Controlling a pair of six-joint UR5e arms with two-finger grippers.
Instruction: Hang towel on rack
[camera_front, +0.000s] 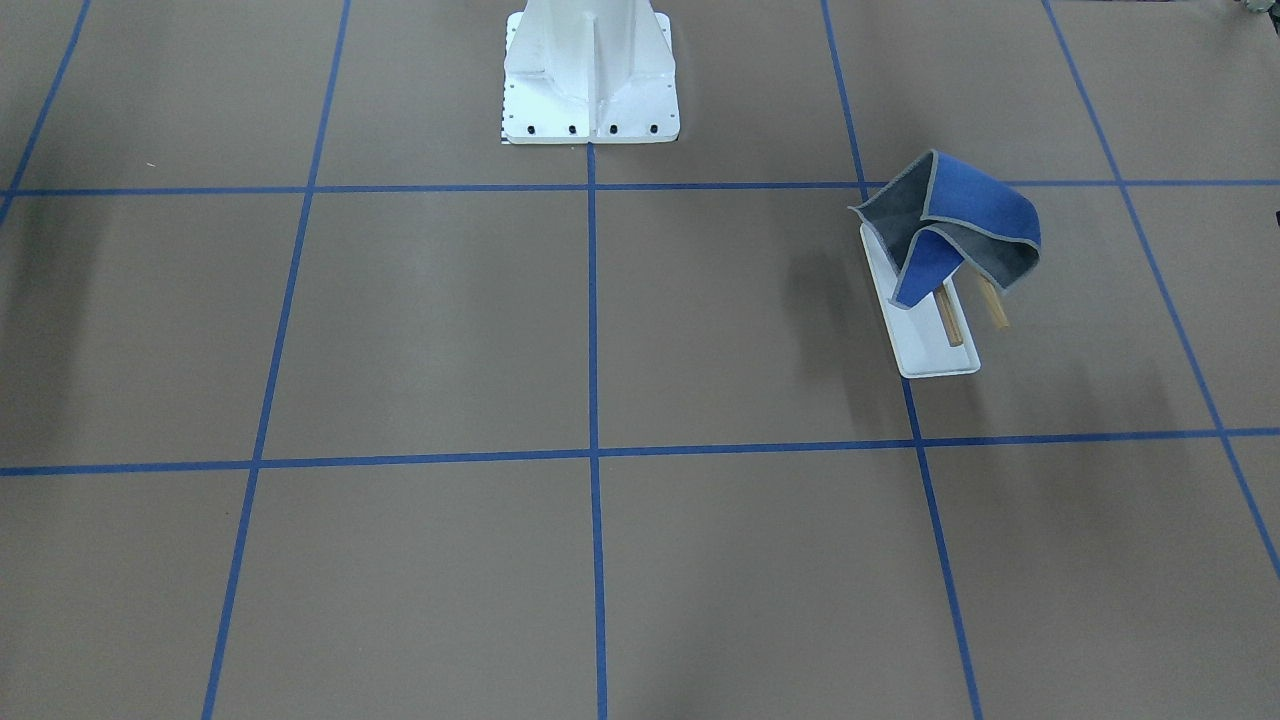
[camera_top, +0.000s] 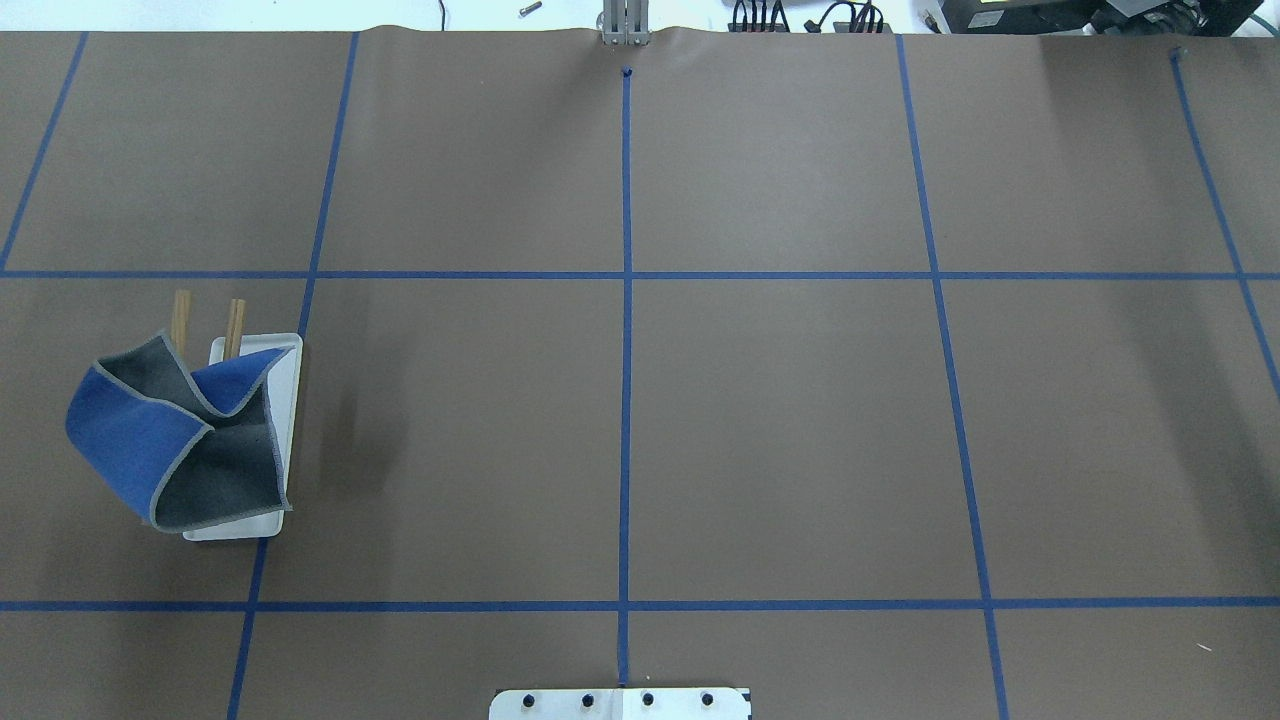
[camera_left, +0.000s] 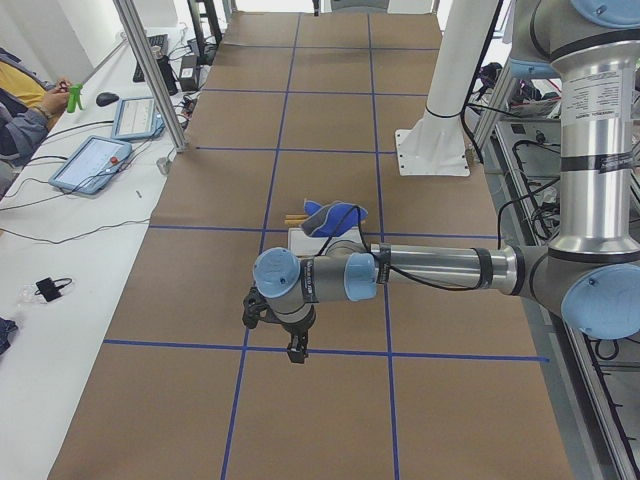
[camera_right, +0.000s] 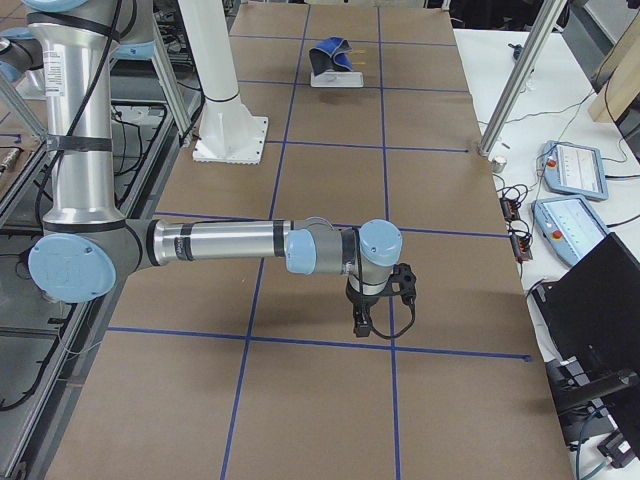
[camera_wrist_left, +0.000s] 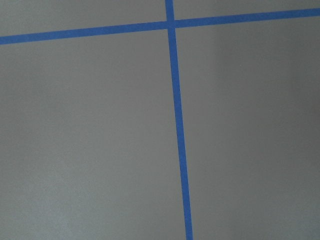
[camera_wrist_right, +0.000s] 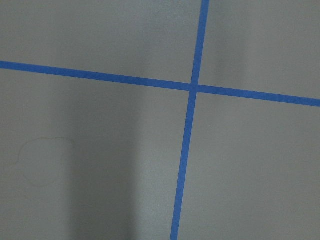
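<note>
1. Overhead exterior view, first entry: you find the towel (camera_top: 170, 440) draped over the rack (camera_top: 288, 385). Blue and grey faces both show, and the folds are bunched toward the robot's end.
2. Two dowel bars (camera_top: 234, 318), parallel; their far ends stick out bare beyond the cloth.
3. Progress, as a judgement: the hanging looks done. The cloth sits lopsided, so you may want it spread evenly; otherwise nothing appears left.
4. One tray base (camera_front: 930, 350), the only container on the table (camera_top: 780, 430). You can see no loose item in it. Whatever carries the bars is hidden under the cloth. One blue corner of the towel hangs down over the tray; you cannot tell whether it touches.
5. Robot's left gripper (camera_left: 290, 345): well apart from the rack, over bare paper, nothing visible in it. You cannot tell from the side view whether the fingers are parted or closed.
6. Robot's right gripper (camera_right: 365, 318): far from the rack, toward the table's other end. Its finger state is likewise unreadable.
</note>
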